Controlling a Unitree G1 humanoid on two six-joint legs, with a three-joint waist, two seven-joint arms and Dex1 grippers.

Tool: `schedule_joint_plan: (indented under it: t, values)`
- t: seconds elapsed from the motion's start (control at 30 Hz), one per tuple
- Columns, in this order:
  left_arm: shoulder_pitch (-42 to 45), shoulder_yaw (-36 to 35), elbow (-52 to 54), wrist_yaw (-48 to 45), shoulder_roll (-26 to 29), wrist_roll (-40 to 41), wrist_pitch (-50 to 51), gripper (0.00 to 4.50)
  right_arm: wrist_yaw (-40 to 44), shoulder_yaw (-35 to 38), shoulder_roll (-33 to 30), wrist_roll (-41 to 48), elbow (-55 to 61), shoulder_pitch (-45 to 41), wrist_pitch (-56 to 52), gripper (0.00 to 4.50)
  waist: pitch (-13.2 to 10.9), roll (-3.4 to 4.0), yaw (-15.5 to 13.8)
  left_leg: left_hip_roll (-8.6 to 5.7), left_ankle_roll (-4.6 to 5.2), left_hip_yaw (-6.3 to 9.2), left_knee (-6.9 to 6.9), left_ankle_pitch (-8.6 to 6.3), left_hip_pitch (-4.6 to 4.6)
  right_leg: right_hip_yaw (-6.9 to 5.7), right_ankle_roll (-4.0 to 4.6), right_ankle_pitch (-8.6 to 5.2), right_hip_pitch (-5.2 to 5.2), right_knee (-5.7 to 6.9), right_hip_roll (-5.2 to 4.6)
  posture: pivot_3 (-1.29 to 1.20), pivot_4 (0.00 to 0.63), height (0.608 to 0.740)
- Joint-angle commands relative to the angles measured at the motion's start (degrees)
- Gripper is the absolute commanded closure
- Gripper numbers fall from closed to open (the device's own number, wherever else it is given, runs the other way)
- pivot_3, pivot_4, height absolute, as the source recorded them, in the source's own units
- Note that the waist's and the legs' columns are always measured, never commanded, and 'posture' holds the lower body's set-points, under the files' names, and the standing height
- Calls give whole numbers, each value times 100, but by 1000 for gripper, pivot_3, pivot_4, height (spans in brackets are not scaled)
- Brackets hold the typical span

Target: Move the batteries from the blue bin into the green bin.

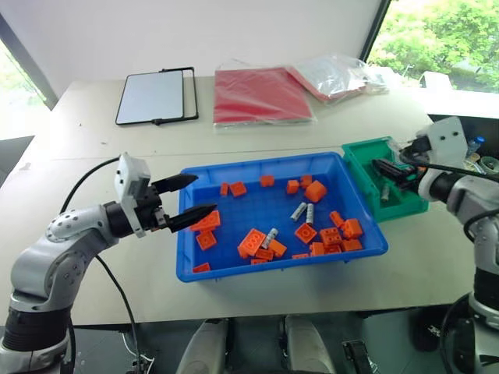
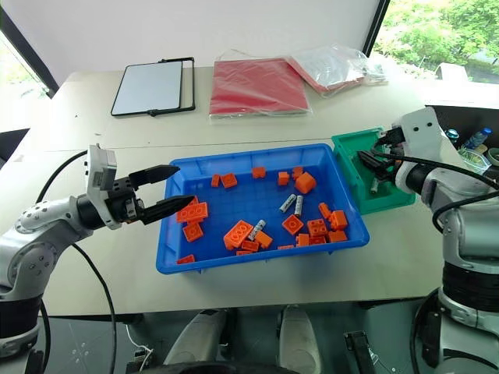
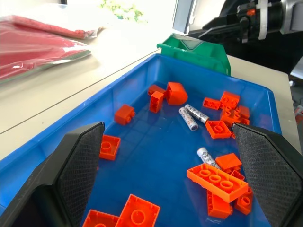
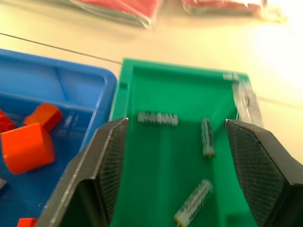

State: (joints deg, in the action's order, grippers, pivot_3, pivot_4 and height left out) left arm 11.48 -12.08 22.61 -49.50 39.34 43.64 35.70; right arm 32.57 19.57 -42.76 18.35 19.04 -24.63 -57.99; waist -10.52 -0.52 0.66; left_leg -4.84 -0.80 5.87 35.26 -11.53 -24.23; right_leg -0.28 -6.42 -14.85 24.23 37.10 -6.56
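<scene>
At the left edge of the head view, left fingers (image 1: 183, 181) spread wide apart and empty, aimed level across the near-left rim of the blue bin (image 1: 281, 269). Over at the right edge, right fingers (image 4: 255, 156) also parted, nothing between them, poised above the green bin (image 1: 370, 145).

Three batteries (image 4: 157, 118) lying loose on the green floor already. Three more left in the blue bin: a pair side by side at centre-right (image 1: 299, 210), one just below centre (image 1: 269, 238) tucked against a long brick.

Likely light, rigid and smooth, so prone to rolling or squirting out of a skewed pinch. Best taken across the middle of the barrel, pads square to its length. No fragility worth worrying about.

Now the clutter. Orange bricks (image 1: 252, 241) scattered all over the blue floor, thickest toward the lower right corner. Trickiest looks the lone one, touching brick on one side, so little room there for a finger. For the pair, risk of catching both or knocking one away.

Further out on the worktop (image 1: 93, 140), well apart from both bins: a framed grey board (image 1: 152, 97) at upper left, a red packet (image 1: 261, 95) at upper centre, a clear bag (image 1: 339, 74) at upper right. None of it in the way.
</scene>
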Motion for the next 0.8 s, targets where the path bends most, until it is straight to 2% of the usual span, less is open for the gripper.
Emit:
schedule_joint_plan:
  t: [0.03,0.13,0.23,0.37,0.43,0.6,0.8]
  values:
    - [-100,-70,272,-119,107,199,62,0,1197,-196,-367,774,678,56,504,1113,0,0,15,2,1,0,0,0,0,0,0,0,0,-1,1,0,150,731]
    - [-177,-21,362,-259,200,218,75,0,1821,-920,-575,847,611,-89,888,1113,-1,-2,26,10,3,-1,1,-2,1,-1,0,0,-1,-3,7,0,150,731]
    - [-202,16,394,-302,209,191,52,0,2342,-1794,-636,551,271,-392,1512,1113,-1,-3,14,11,3,-2,8,-2,2,-1,6,-3,-5,-5,6,0,150,731]
    - [-77,26,419,-276,201,261,136,0,3109,-3301,-205,-472,-1276,-1321,3109,1113,-6,-10,31,13,3,-5,13,-2,4,0,14,-8,-9,-10,8,0,150,731]
    - [-56,-24,457,-278,249,349,205,0,3530,-3768,-13,-875,-2109,-1647,3978,1113,-7,-13,33,14,2,-7,13,-2,8,-1,3,-1,-10,-10,12,0,150,731]
    - [-163,-153,583,-354,425,496,263,0,4440,-4382,515,-1467,-3953,-2297,5977,1113,-14,-21,13,11,0,-4,6,-2,4,-1,1,1,-8,-9,13,0,150,731]
    - [-375,-313,667,-372,590,451,187,0,4792,-4532,1055,-1862,-5443,-2743,7403,1113,-15,-21,35,11,-6,-4,4,0,7,0,2,3,-5,-4,15,0,150,731]
